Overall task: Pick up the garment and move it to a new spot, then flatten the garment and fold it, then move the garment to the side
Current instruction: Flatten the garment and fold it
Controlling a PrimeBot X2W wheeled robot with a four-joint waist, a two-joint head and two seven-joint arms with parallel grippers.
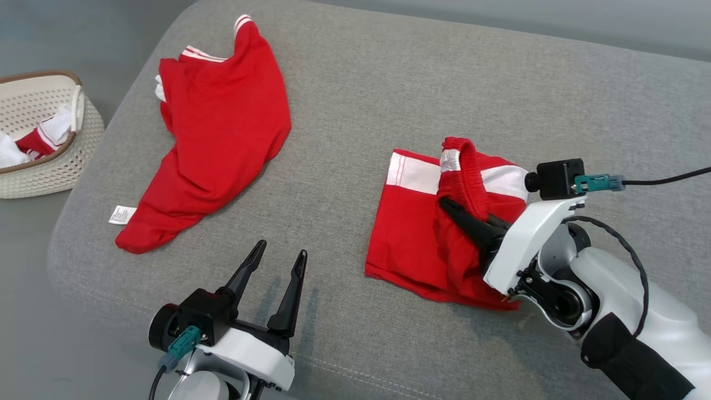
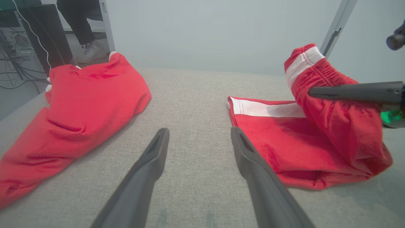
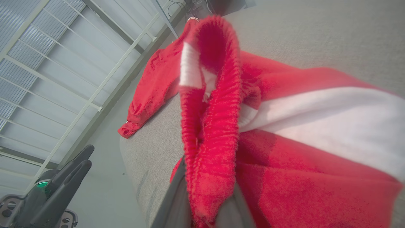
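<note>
The right gripper point(image 1: 451, 210) is clenched on the gathered elastic waistband point(image 1: 466, 172) of the red knit shorts with white side stripes point(image 1: 411, 244). It holds that edge raised, while the rest of the garment lies flat on the right half of the grey woven fabric cushion point(image 1: 389, 83). The left gripper point(image 1: 281, 248) hovers near the shorts' left edge with its jaws spread wide, grasping nothing. A crumpled red T-shirt with white trim point(image 1: 222, 128) lies well apart to the left. A cream perforated basket point(image 1: 50, 172) stands beside the cushion.
</note>
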